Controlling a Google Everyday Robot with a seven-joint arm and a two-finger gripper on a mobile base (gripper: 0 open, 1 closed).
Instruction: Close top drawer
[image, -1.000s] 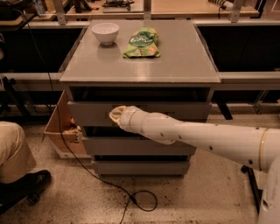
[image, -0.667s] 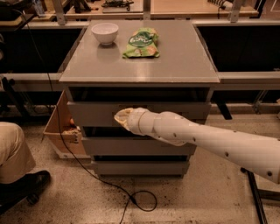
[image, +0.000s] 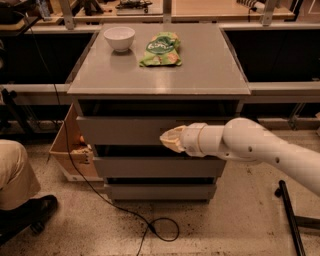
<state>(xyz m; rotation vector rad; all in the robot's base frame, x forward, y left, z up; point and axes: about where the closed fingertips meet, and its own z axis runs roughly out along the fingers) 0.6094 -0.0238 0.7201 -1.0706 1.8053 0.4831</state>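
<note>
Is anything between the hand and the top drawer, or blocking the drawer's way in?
Nothing visible. The hand is in front of the top drawer, right of centre. The white bowl and green bag sit on the tabletop, out of its path. The gap above it is too dark to check.

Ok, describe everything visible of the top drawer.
The top drawer is wide, shallow, matte grey, with a plain flat front and no handle, level just under the tabletop. A dark gap shows above its front panel, and it seems to stand out past the two drawer fronts below, so it looks partly open. Its inside is hidden. The claw is in front of the front panel, right of centre, not pressing on it.
</note>
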